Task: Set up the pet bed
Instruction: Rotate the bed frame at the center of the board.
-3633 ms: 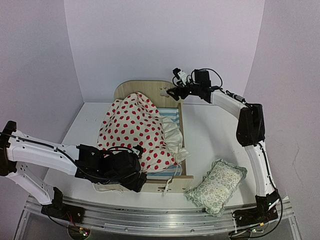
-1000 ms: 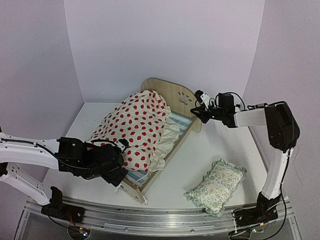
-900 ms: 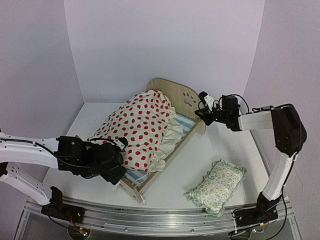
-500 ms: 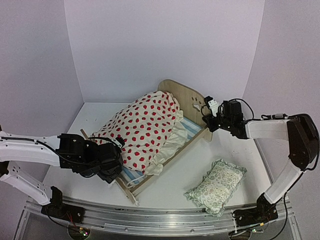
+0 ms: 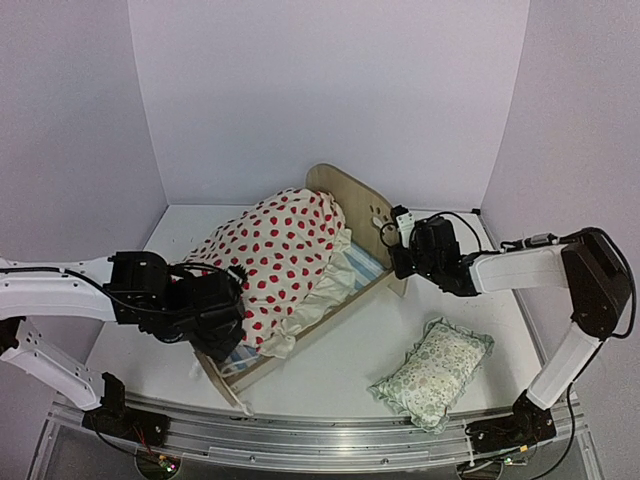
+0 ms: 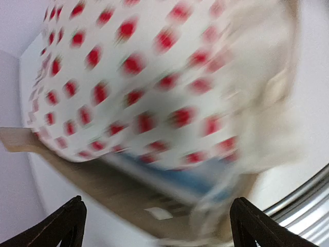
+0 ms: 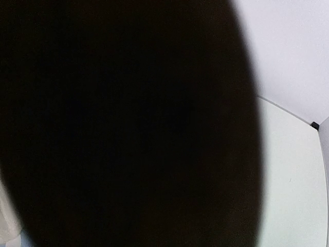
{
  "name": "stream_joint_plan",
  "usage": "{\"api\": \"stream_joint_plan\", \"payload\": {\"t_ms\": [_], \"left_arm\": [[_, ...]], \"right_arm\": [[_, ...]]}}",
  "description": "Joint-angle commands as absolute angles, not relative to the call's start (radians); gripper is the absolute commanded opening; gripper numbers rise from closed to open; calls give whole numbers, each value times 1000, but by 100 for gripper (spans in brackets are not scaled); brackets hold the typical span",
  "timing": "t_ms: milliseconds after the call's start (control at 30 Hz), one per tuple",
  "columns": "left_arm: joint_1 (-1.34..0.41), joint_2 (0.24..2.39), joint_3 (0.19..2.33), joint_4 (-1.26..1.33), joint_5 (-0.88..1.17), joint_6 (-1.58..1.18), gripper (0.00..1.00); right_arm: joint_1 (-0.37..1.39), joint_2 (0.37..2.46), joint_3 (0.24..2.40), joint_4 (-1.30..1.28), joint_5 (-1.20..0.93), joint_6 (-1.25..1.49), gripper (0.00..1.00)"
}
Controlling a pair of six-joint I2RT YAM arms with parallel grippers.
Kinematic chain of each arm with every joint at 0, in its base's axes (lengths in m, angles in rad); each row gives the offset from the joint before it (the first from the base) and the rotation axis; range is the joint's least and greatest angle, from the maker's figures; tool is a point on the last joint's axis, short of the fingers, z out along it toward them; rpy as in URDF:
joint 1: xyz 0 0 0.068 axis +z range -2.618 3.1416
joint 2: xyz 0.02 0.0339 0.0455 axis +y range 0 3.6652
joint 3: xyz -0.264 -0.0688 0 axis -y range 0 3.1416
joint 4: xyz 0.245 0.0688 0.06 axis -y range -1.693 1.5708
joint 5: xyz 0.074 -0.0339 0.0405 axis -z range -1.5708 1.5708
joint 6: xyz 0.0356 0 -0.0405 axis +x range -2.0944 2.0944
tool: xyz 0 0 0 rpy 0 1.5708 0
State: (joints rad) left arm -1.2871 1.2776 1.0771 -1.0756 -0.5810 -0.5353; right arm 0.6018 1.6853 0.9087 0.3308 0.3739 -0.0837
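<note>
Standing wide apart, the left gripper's point(image 6: 158, 206) jaws are flanking the foot end of the pet bed point(image 5: 347, 195), which is lying slantwise on the table point(image 5: 400, 330) under a dotted cushion point(image 5: 270, 250). Its wooden frame is appearing light and stiff, best held by the end boards. The right gripper point(image 5: 398, 255) is sitting at its head end; whether its jaws are apart cannot be told.

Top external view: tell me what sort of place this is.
Probably a robot lab test cell, not a home: bare white walls box in a white table, two arms stand on a metal rail, and a small pet bed and floral pillow serve as props.
</note>
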Motion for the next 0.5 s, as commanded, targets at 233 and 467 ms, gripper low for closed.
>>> {"api": "stream_joint_plan", "payload": {"t_ms": [233, 467], "left_arm": [[-1315, 1244, 1212, -676, -517, -616, 100], [-1318, 1278, 1118, -865, -728, -814, 98]], "right_arm": [[679, 1856, 944, 48, 868, 152, 0], [678, 1794, 948, -185, 1006, 312, 0]]}}
